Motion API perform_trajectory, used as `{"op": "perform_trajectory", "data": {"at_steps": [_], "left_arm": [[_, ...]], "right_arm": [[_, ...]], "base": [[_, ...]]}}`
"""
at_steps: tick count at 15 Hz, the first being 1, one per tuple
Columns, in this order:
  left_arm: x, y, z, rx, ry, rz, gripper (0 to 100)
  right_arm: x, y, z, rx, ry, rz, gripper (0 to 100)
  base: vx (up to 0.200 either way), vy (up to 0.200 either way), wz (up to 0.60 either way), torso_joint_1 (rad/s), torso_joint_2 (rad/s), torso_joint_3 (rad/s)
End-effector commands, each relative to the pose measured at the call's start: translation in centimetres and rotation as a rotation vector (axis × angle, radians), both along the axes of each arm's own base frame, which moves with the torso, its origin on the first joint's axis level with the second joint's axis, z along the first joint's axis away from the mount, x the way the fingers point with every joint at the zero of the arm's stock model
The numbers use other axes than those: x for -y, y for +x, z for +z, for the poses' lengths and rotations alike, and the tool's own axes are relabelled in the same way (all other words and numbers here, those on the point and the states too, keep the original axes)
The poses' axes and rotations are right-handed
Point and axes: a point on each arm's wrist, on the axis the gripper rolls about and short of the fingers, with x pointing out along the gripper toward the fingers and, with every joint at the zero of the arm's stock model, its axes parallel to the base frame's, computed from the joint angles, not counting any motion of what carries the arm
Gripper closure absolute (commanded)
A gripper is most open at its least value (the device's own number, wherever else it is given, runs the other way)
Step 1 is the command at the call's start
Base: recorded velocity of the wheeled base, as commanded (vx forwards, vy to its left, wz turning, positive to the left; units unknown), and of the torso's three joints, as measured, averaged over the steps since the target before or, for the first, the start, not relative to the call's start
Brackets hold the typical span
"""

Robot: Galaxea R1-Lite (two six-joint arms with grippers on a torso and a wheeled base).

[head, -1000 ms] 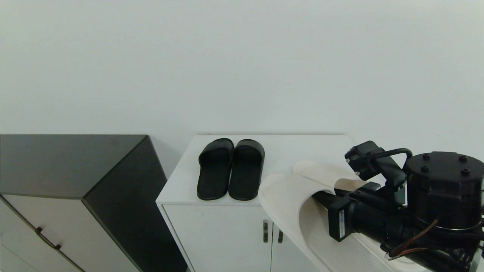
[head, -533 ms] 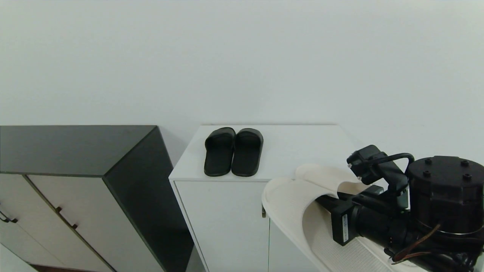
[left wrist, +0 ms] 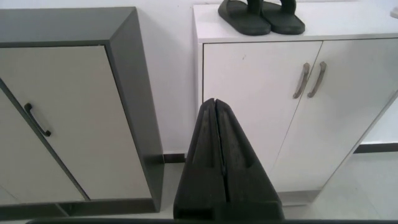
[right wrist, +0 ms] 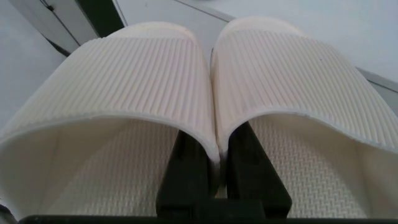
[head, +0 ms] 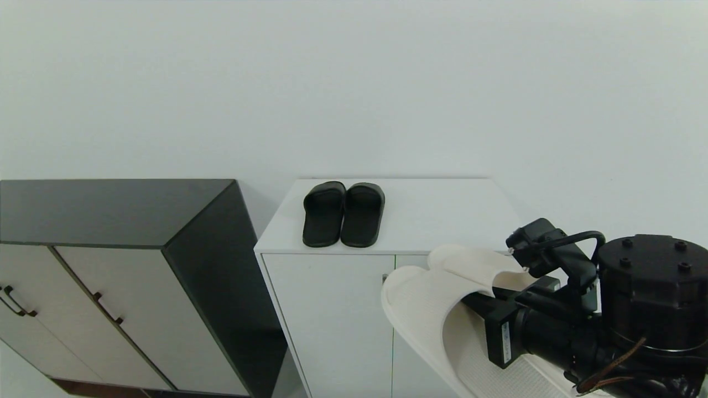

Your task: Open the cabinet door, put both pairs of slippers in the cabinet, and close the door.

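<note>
The right hand [right wrist: 214,180] is clamped on the white slippers [right wrist: 143,81]: its fingers pinch the two inner walls where the pair meets, so both hang from one grip, toes pointing away from the wrist. In the head view the pair is in the air in front of the cabinet [head: 332,315], at the height of its upper right edge and touching nothing else. The left hand [left wrist: 215,109] holds nothing, its fingers pressed together, and sits low in front of the cabinet, pointing at the left door.

The doors [left wrist: 261,106] look shut, with the two upright handles [left wrist: 310,79] side by side at the centre seam. By my reading the opening step is the one in hand, with one pair already lifted and waiting. The next move seems to fall to the left hand: part its fingers, close on a handle and swing that door wide enough for the loaded right hand to go in. The right hand needs to keep the slippers out of the door's arc.

The black slippers [head: 343,214] lie side by side, touching, on the counter [head: 442,213] that is the cabinet's top, towards its left half. A dark cabinet [head: 110,210] with pale doors stands just beside it on the left. Behind is a plain white wall [head: 354,83], below a pale floor [left wrist: 373,186]
</note>
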Motion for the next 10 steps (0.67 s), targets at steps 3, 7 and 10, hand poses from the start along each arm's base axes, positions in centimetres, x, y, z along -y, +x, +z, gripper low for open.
{"op": "perform_trajectory", "data": {"at_steps": [3, 7, 10], "left_arm": [[0.0, 0.0, 0.0, 0.0, 0.0, -0.001, 100], [0.0, 0.0, 0.0, 0.0, -0.002, -0.001, 100], [0.0, 0.0, 0.0, 0.0, -0.002, -0.001, 100]], "right_arm": [[-0.05, 0.03, -0.14, -0.003, -0.004, 0.0, 100], [-0.05, 0.03, -0.14, -0.003, -0.004, 0.0, 100], [0.0, -0.01, -0.26, -0.006, -0.008, 0.0, 100]], "base": [[0.0, 0.0, 0.0, 0.0, 0.0, 0.0], [0.0, 0.0, 0.0, 0.0, 0.0, 0.0], [0.0, 0.0, 0.0, -0.027, 0.06, 0.032]]}}
